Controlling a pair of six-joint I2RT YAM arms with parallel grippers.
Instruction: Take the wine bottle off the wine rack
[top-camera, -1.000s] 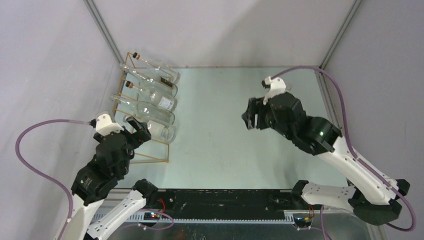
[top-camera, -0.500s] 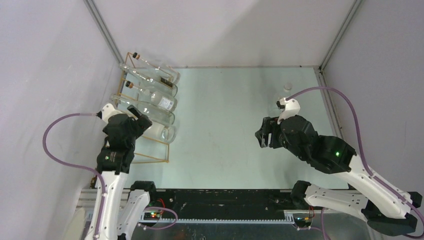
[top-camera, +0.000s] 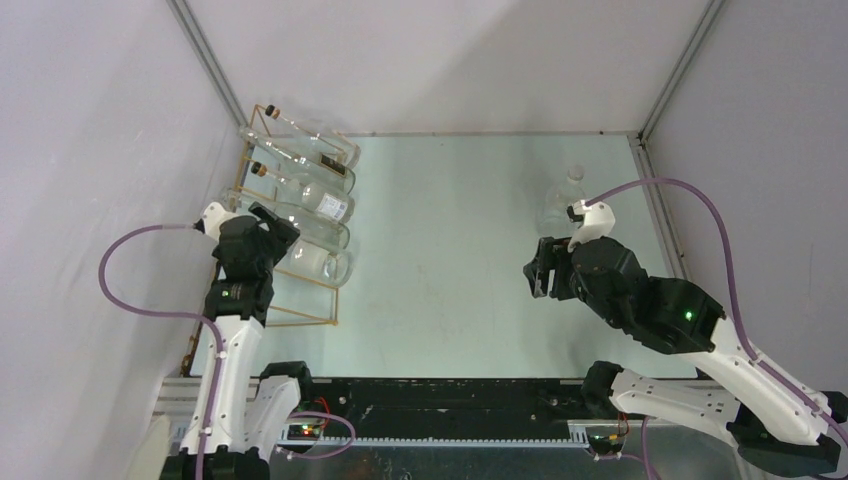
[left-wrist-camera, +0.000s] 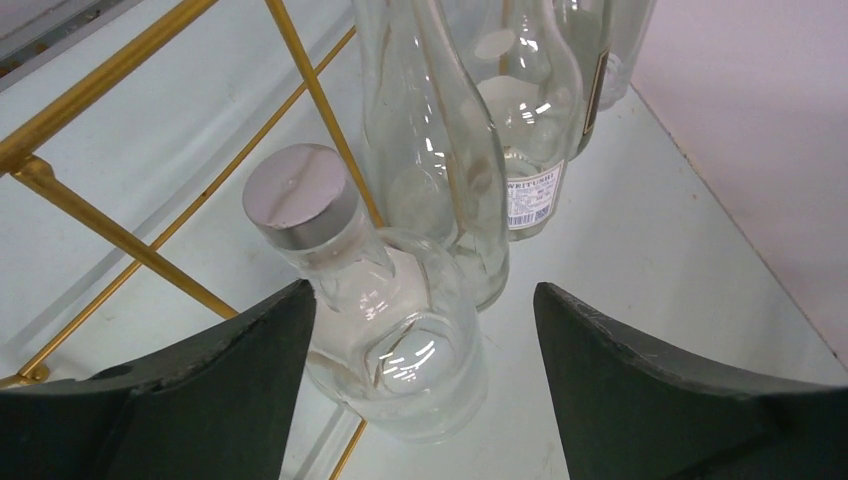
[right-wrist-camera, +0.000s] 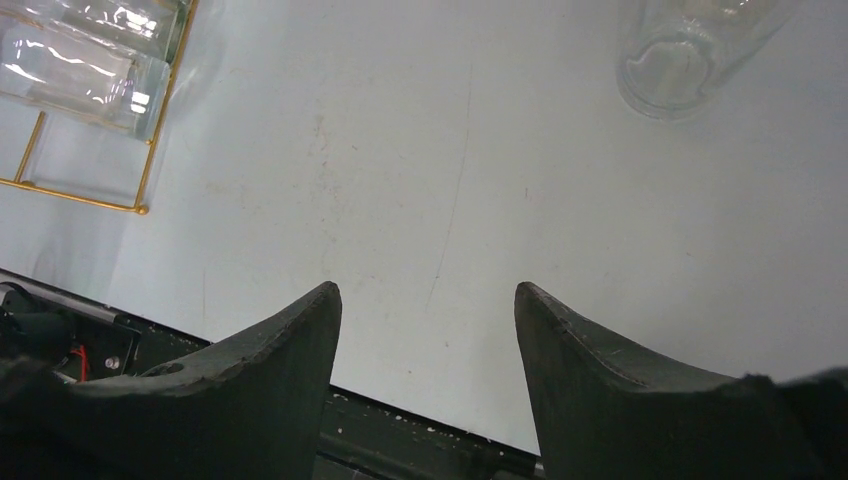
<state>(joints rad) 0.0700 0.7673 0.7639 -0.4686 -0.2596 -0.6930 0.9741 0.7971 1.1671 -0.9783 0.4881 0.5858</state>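
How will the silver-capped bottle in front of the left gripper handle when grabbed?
The silver-capped bottle is clear, glossy glass: probably slick and breakable. It looks empty, so likely light. Its round body lies on thin wine rack rods, so it may roll or knock the neighbouring bottle when pulled.

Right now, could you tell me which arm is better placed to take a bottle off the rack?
The left arm: its jaws stand open either side of the silver-capped clear glass bottle in the thin gold wire rack. The right arm hangs over the pale green table, away from it.
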